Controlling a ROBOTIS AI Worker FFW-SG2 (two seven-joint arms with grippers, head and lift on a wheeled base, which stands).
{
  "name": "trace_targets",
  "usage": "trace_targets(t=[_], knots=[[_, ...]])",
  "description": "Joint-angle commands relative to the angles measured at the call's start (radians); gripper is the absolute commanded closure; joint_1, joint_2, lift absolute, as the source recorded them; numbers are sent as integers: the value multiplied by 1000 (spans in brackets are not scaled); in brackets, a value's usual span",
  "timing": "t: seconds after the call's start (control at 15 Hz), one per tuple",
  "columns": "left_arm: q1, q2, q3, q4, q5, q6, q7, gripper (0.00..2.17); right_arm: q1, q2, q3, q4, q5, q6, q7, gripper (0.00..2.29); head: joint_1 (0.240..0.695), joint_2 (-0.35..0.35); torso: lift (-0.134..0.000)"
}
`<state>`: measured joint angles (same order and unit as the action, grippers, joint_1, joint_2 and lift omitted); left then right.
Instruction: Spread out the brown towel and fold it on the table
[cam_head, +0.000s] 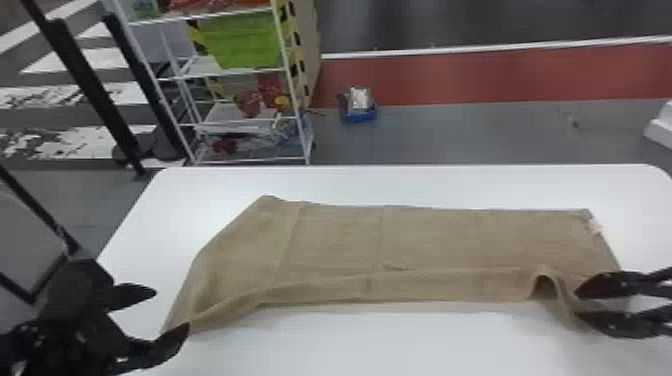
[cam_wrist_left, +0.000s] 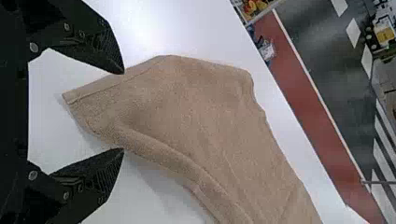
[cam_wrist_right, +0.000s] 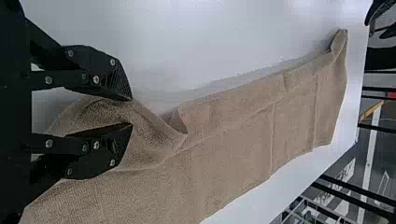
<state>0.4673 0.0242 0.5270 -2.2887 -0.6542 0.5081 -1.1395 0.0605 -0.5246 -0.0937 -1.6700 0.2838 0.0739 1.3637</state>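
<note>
My left pincer (cam_head: 172, 308) is gaping wide, empty, beside the brown towel (cam_head: 450, 240), which is lying lengthwise on the white table (cam_head: 400, 337); my right pincer (cam_head: 576, 304) is standing part-open, unclamped, around its rumpled edge.

No readable text, labels or numbers anywhere.

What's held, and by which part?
The left hand holds nothing. The near right part of the brown towel reaches into the right hand; whether it's gripped can't be told.
</note>
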Motion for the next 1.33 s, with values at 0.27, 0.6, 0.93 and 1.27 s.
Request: trace_targets(t=[0.27,0.6,0.93,1.27], knots=[[1,-9,-10,-9,2,19,129,124,18,-3,-75,-31,-136,88,3,481,695,183,-124],[-18,-12,-38,-14,117,206,273,124,-48,1,-158,-36,-385,511,3,387,695,179,-124],[-35,-24,-200,-15,169,277,606,124,-154,140,-118,-54,-417,834,3,387,695,195,-124],[-108,-27,-274,-17,225,421,689,140,-329,198,32,-103,-256,1097,3,579,695,219,-124]])
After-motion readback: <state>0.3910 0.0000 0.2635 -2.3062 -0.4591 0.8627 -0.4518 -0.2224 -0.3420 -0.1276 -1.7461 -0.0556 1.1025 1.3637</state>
